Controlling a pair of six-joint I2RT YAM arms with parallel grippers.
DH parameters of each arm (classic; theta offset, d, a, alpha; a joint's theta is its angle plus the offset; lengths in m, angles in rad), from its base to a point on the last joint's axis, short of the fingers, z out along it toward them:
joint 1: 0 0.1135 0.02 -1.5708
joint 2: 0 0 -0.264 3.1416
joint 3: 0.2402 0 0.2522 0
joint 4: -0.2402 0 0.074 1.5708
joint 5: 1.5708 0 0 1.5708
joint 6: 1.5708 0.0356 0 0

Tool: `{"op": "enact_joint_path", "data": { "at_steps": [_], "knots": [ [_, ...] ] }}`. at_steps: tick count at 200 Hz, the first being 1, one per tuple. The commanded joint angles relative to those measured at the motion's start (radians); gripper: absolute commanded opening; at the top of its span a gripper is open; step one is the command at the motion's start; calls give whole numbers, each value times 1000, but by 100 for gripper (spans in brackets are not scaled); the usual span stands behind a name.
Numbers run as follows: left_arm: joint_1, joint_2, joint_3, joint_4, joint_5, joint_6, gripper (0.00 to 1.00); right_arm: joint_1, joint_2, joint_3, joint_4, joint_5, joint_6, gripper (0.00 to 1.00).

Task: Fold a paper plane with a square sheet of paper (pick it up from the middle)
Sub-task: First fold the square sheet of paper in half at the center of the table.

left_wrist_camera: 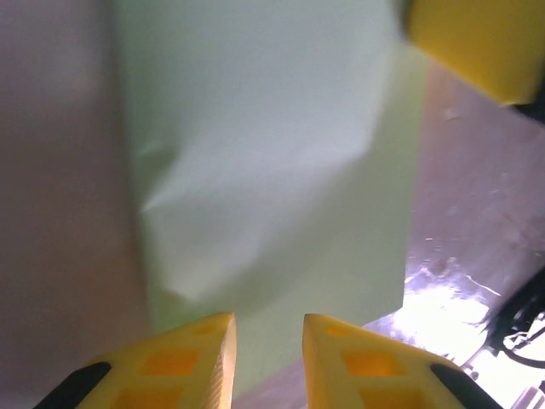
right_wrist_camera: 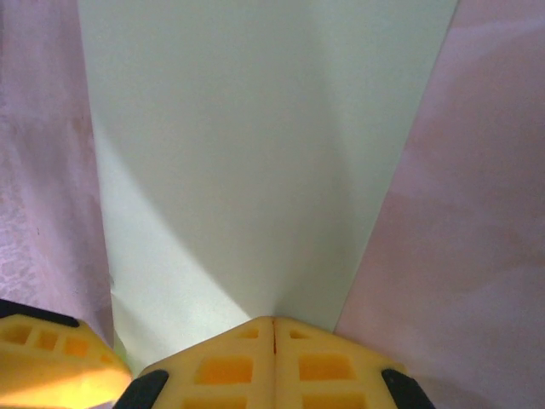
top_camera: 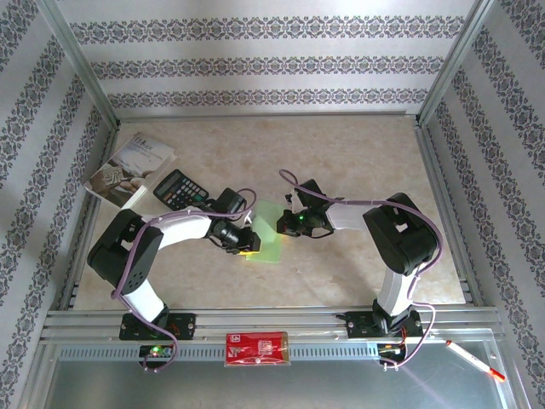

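Note:
The square sheet of paper (top_camera: 269, 228) is light green and lies at the table's middle between both arms, partly folded over on itself. In the left wrist view the paper (left_wrist_camera: 272, 153) shows a raised, creased upper layer. My left gripper (top_camera: 248, 245) is at the sheet's left edge, open, and its yellow fingers (left_wrist_camera: 204, 358) straddle the near edge. My right gripper (top_camera: 288, 223) is at the sheet's right side. Its fingertips (right_wrist_camera: 274, 322) are pressed together at the paper (right_wrist_camera: 255, 153), apparently pinching its edge. One of its fingers (left_wrist_camera: 468, 43) shows in the left wrist view.
A black calculator (top_camera: 180, 189) and a grey-white booklet (top_camera: 129, 169) lie at the back left. A red flat packet (top_camera: 256, 348) sits on the front rail, and a red-and-white pen (top_camera: 474, 360) lies at the front right. Metal frame posts border the tabletop (top_camera: 358, 162).

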Motion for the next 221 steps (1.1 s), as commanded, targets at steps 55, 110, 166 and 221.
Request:
{"op": "enact_joint_path", "data": {
  "at_steps": [55,110,166,221],
  "knots": [
    [107,-121,8,-84,-4,52,28,-23,68,-67,-192,171,-34,0],
    [95,56,148,113,142,-47,27,-23,70,-66,-188,172,-32,0],
    [114,258,280,116,115,-8,25,-23,62,-66,-197,176,-37,0],
    [170,238,237,103,62,17,24,-25,64,-72,-199,179,-39,0]
  ]
}}
